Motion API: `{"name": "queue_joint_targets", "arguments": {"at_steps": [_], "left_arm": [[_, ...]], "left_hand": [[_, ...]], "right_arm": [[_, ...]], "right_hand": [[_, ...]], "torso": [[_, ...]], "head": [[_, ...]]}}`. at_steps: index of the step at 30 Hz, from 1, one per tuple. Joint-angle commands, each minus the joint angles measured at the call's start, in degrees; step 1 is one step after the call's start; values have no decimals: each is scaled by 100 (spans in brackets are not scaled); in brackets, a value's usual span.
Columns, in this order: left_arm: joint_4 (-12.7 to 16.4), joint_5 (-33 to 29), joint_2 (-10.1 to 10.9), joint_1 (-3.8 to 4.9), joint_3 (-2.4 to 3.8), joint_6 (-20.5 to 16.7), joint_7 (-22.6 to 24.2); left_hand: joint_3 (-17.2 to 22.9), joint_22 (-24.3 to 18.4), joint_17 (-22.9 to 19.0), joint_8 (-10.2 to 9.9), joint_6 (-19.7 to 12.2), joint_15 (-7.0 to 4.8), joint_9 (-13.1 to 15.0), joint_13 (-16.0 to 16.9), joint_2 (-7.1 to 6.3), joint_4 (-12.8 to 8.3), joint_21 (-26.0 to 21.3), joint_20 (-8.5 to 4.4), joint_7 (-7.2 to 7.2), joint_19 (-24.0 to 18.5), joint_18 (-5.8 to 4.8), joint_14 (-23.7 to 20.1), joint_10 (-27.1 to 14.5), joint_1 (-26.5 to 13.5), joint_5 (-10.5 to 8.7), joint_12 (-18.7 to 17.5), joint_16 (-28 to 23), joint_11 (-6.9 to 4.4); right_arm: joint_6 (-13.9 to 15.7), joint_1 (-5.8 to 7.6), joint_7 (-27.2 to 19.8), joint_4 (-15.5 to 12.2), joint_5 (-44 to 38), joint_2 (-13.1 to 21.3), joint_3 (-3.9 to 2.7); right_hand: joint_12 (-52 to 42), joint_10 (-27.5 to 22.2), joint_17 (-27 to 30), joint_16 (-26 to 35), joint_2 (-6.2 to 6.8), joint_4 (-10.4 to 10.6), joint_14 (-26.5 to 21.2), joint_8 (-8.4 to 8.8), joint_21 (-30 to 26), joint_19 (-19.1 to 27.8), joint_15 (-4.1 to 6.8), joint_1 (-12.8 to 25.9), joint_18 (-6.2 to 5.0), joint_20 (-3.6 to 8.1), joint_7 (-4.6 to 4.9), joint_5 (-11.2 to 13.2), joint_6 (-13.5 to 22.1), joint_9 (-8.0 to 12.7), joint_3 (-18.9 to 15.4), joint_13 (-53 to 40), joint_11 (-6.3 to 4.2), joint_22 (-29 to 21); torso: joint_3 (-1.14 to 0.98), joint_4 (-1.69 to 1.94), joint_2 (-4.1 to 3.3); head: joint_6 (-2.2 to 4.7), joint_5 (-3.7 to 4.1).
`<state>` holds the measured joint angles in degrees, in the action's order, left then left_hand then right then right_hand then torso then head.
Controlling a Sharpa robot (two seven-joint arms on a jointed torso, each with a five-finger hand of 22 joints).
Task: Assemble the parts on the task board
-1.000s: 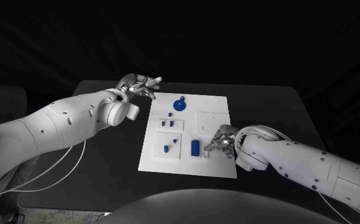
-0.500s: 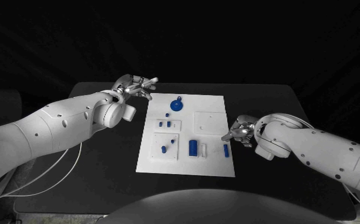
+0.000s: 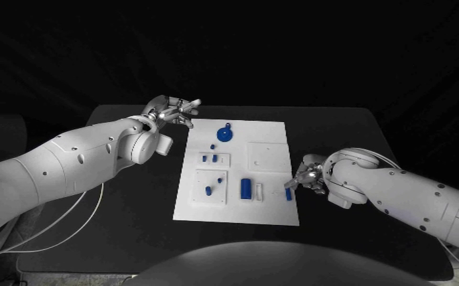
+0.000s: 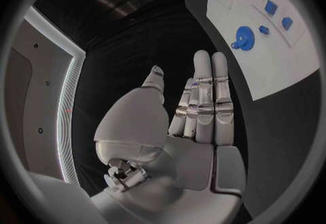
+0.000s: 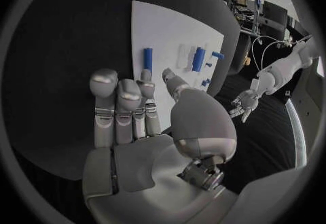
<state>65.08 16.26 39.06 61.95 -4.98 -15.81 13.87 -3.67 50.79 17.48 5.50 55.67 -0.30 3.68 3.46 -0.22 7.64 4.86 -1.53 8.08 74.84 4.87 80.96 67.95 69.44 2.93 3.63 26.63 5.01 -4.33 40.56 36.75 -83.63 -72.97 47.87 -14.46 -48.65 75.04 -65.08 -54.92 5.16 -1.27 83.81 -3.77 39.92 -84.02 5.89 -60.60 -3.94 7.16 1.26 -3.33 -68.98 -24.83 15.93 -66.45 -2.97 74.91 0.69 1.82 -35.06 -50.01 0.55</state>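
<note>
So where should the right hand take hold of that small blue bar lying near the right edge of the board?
Probably across the middle of the blue bar, pinching its two long sides from above. It lies flat on the task board, apart from the other parts, with the right hand open just beside it.

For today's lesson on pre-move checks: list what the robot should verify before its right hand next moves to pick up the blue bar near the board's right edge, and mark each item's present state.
1. Right hand holds nothing: ok, fingers are free in the right wrist view.
2. Blue bar lies flat on the task board: ok.
3. Bar clear of the neighbouring blue cylinder: ok, a white piece lies between them.
4. Left hand off the board: ok, it is beyond the far left corner.
5. Where the bar should go: cannot tell.
</note>
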Motion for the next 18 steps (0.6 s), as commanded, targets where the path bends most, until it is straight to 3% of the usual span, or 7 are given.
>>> {"name": "queue_joint_targets", "arguments": {"at_steps": [1, 10, 18], "left_arm": [[21, 18, -11, 6, 4, 36, 45], [25, 18, -7, 7, 4, 45, 40], [26, 17, -5, 7, 4, 54, 37]], "left_hand": [[-17, -6, 5, 18, -18, 25, 0, 9, 40, -32, 18, 29, -2, 17, -70, 17, -10, 11, -11, -2, 26, -2], [-19, -6, 5, 13, -23, 25, -1, 9, 35, -23, 18, 29, -1, 16, -70, 17, -13, 7, -11, -2, 25, -1], [-19, -6, 5, 13, -23, 25, -1, 9, 35, -23, 18, 29, -1, 16, -70, 17, -13, 7, -11, -2, 25, -1]], "right_arm": [[-150, -33, 218, 33, -312, -58, 18], [-133, -68, 265, 163, -633, -204, 137], [-34, -94, 283, 295, -1021, -349, 246]], "right_hand": [[24, 25, -7, -20, 108, 101, 10, 9, -28, -310, -35, 15, 69, -32, 25, 23, -33, -43, 8, -4, 31, 291], [40, 25, -18, -13, 232, 293, 11, 9, -25, -311, -33, 31, 74, -27, 28, 42, -34, -115, 34, -7, 32, 296], [37, 34, -27, -12, 233, 331, 13, 8, -24, -312, -31, 8, 77, -24, 22, 45, -45, -134, 59, -15, 27, 297]], "torso": [[9, 6, 2], [7, 0, 4], [6, 0, 7]], "head": [[1, -2], [1, -31], [1, -53]]}}
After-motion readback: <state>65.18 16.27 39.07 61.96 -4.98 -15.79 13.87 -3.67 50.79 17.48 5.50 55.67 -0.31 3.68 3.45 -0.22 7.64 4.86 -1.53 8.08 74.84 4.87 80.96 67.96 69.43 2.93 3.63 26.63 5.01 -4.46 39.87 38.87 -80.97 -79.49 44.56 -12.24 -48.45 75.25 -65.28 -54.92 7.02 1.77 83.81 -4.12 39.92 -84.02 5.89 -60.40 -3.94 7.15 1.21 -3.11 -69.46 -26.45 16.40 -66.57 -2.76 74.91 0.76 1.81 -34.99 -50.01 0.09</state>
